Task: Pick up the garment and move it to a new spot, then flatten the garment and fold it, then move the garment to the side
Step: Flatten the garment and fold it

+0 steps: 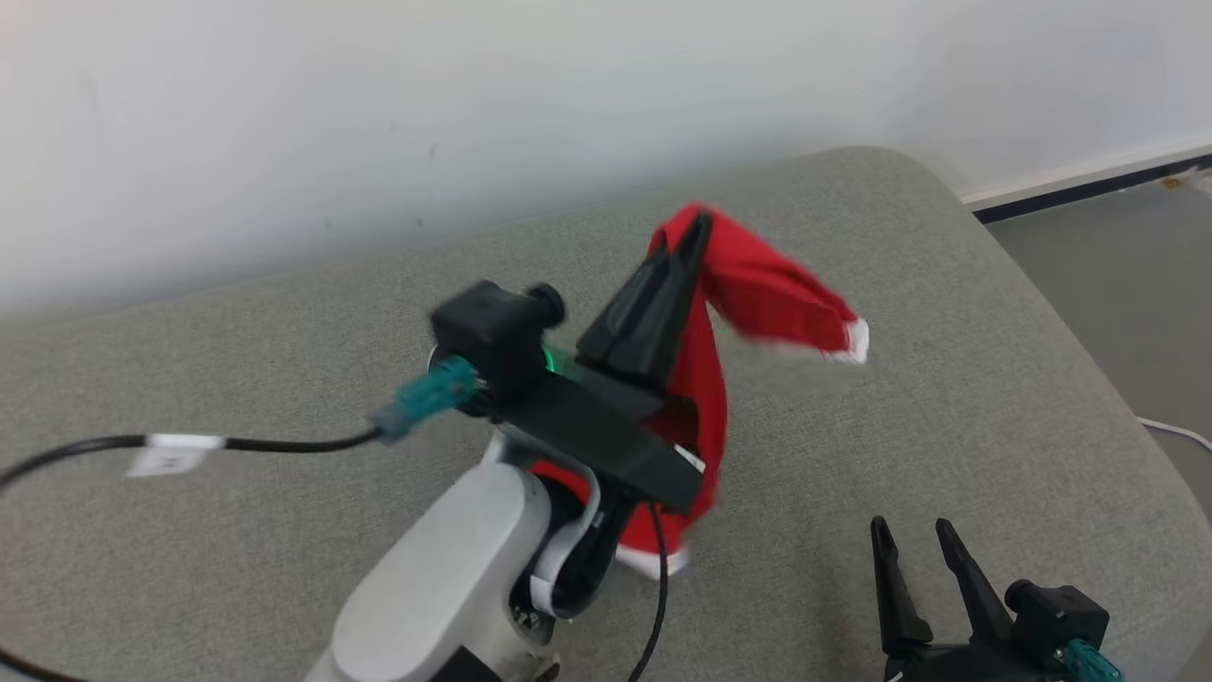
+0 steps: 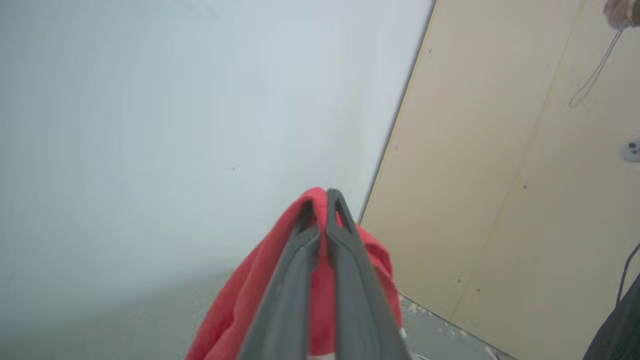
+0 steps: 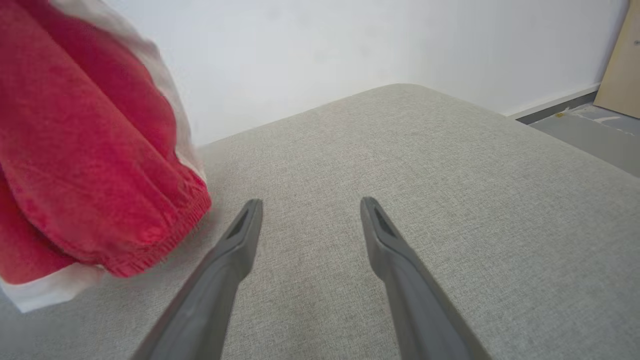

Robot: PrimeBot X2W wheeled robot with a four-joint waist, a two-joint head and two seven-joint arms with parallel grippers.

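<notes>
- Pinching the garment (image 1: pixel 757 284) in the left tool (image 1: pixel 696 232), jaws pressed together on a red fold at the very tips, plain to see in the left wrist view.
- Hanging the cloth in the air over the cushion (image 1: pixel 947 407), near the middle of the head view: a white-cuffed part flaring toward 3 o'clock, the rest draping toward 6 o'clock behind the wrist, white hem low. Not telling from here whether that hem is touching the cushion.
- Resting the right tool (image 1: pixel 914 535) at 5 o'clock of the head view, jaws spread wide, gripping nothing, low over bare cushion, with the garment at 9 o'clock in the right wrist view.
- Judging the step as the carry to a new spot, with flattening, folding and setting aside all lying ahead.
- Doing it well probably meaning: carrying high enough for the low hem to clear the cushion, and going smoothly, to stop the flaring part swinging round the wrist or the cable (image 1: pixel 284 442).
- Aiming for open cushion, well inside the edge, leaving room for spreading.
- Lowering hem first and drawing the tips away from it, laying the cloth out long rather than heaping it.
- Opening only with the weight down on the cushion.
- Watching the thin pinch, a small fold possibly slipping under a jerk.
- Holding the right tool clear of the path, ready for taking a second corner.
</notes>
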